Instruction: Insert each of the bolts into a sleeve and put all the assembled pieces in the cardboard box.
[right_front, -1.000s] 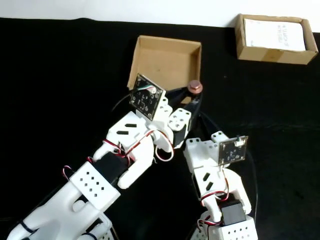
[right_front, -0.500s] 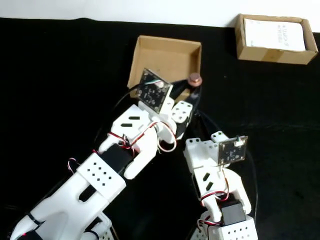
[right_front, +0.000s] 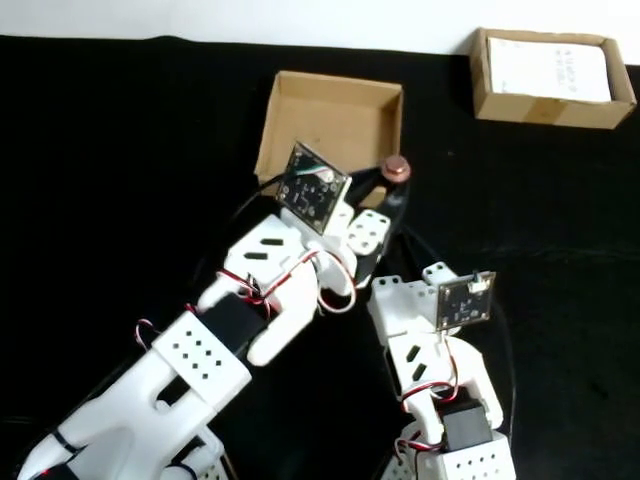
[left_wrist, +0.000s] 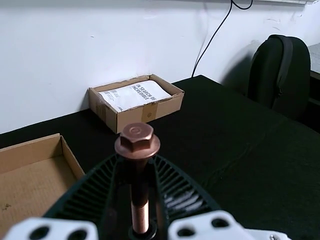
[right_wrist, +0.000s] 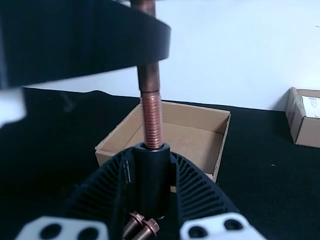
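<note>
Two arms sit side by side at the black table. The right arm is folded in short, its wrist close beside the left arm's wrist. The left arm is stretched out long on a diagonal, with its wrist end up by the near right corner of the cardboard box.

Right tool: closed snug on a black sleeve, which it holds upright with its bore facing up. At least two spare bolts lie on the table just below it, only their heads visible.

Left tool: clamped on the shank of a copper bolt, hex head up and standing just clear of the fingertips. It sits directly above the right tool. The bolt hangs vertical, and its threaded end is entering the top of the sleeve, with most of the thread still exposed above the rim.

The cardboard box is open just beyond the two tools. A second box with a printed sheet inside sits farther back at the table's far right, near the white wall.
</note>
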